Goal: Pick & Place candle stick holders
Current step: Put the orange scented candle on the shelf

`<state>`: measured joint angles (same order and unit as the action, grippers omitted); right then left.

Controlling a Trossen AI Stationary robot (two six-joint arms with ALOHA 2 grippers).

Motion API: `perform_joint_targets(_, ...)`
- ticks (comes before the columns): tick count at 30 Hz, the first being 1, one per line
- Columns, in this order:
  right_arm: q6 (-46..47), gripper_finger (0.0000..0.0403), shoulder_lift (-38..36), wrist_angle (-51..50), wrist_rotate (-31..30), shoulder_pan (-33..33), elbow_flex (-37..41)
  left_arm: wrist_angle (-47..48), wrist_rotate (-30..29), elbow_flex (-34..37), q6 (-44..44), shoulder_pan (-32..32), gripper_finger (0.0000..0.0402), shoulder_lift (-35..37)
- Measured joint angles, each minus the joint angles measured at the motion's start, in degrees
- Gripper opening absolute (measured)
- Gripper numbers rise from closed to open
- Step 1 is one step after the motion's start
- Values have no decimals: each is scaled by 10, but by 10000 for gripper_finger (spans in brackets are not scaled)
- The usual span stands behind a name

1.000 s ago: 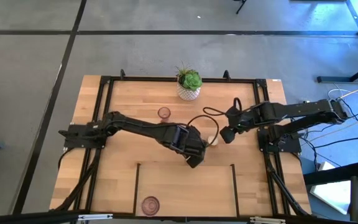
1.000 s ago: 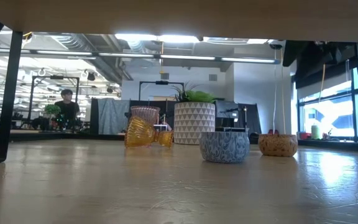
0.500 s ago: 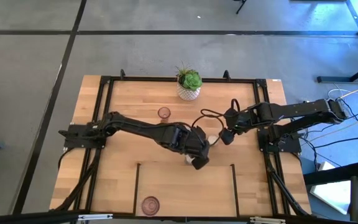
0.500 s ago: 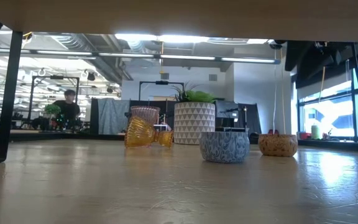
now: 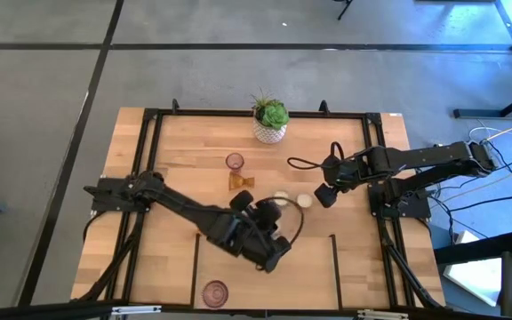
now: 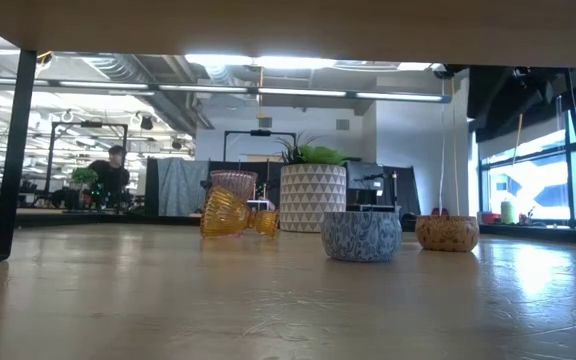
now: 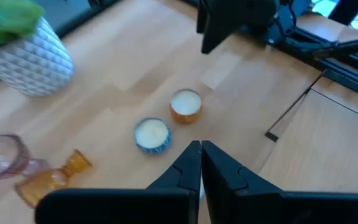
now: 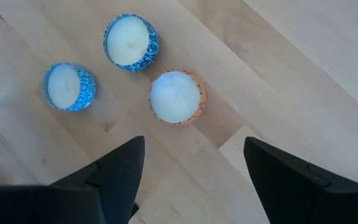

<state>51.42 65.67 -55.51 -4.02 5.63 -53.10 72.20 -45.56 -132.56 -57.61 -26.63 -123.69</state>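
Altogether 2 blue holders (image 8: 130, 41), 1 orange-brown, 2 pink (image 5: 234, 161), 1 amber (image 5: 241, 181).

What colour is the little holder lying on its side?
Amber, a see-through orange-yellow holder; the left wrist view shows it best.

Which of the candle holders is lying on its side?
The amber holder, tipped over just below the upright pink glass one. The other holders in view stand upright.

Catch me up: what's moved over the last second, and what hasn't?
The left gripper has pulled back from the middle of the table toward the near edge, fingers shut, uncovering the amber holder and a blue holder. The right gripper stays put, open. The plant pot and holders haven't shifted.
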Motion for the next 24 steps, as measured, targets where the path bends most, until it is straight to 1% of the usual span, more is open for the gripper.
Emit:
perform_joint_targets(4,0,277,0,1,13,0,0,51,-62,0,-37,-34,2,7)
perform_joint_targets(8,0,277,0,2,19,0,0,133,-137,0,-129,-79,2,25)
perform_joint_targets(10,0,277,0,2,24,0,0,176,-149,0,-170,-99,2,28)
perform_joint_targets(11,0,277,0,3,26,0,0,182,-151,0,-186,-108,2,29)
perform_joint_targets(13,0,277,0,6,27,0,0,173,-163,0,-170,-121,2,34)
perform_joint_targets(15,-2,277,0,4,28,0,0,156,-165,0,-154,-119,2,43)
perform_joint_targets(21,-14,277,0,5,21,-2,0,112,-142,0,-69,-86,2,46)
perform_joint_targets(24,-27,277,0,4,12,-5,0,113,-138,0,-46,-66,2,46)
